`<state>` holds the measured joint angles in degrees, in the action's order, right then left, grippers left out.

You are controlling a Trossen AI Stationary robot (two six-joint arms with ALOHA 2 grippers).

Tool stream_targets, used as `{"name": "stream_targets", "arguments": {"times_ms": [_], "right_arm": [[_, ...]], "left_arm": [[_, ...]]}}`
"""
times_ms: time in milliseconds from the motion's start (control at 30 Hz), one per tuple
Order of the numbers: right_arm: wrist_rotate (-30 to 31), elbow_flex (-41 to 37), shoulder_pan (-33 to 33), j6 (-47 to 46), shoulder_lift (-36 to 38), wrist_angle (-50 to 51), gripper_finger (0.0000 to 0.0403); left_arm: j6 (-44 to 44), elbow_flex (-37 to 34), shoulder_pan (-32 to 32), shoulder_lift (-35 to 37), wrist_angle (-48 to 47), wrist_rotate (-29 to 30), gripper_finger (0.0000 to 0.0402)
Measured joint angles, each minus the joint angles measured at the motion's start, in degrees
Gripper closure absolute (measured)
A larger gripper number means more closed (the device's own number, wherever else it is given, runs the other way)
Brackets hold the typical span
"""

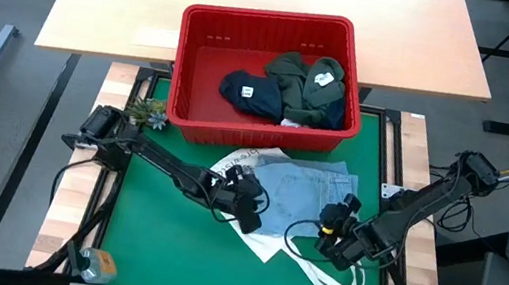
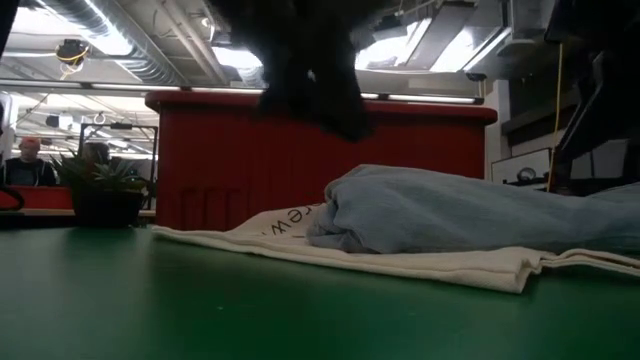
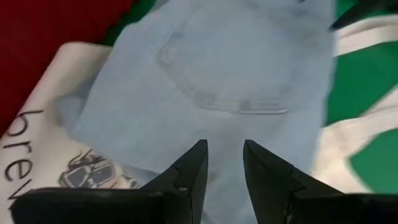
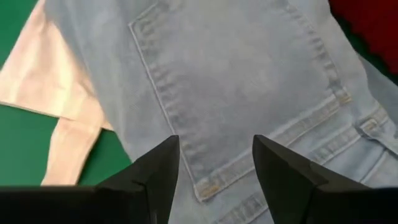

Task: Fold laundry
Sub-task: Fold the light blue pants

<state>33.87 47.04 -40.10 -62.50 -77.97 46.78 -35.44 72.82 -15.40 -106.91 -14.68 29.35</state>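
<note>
A pair of light blue denim jeans lies in the middle of the green worktop. The jeans sit on top of a white tote bag with dark letters on it. The bag's long handles trail off toward 5 o'clock.

The left claw hangs just above the jeans at their 9 o'clock edge. Its two dark fingers stand a little apart, with a narrow gap, and nothing is between them. Through the gap, only blue denim and a back pocket can be seen.

The right claw hangs over the jeans at about 4 o'clock. Its fingers stand wide apart and hold nothing. Below it is a stitched jeans pocket.

At 12 o'clock from the jeans stands a red plastic basket with slots in its walls. More clothes are inside it. A navy blue garment lies in the middle, and a dark olive green garment lies beside it at 3 o'clock. Both show small white tags.

A little green plant stands at the worktop's 10 o'clock corner, just beside the basket. In the low view the jeans make a soft blue heap on the flat bag, with the red basket wall behind them. Far back in the room a person can be seen.
</note>
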Motion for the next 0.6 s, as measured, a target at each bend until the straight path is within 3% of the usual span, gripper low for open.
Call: {"name": "stream_targets", "arguments": {"times_ms": [367,600], "right_arm": [[-0.4,-1.8,0.0,0.0,-0.2,-0.4,0.0198],[-1.6,-2.1,0.0,0.4,-0.2,-0.2,0.0198]], "left_arm": [[1.0,0.1,2.6,-10.0,-1.7,0.4,0.0304],[2.1,0.0,3.1,-9.3,-2.6,0.0,0.0304]]}}
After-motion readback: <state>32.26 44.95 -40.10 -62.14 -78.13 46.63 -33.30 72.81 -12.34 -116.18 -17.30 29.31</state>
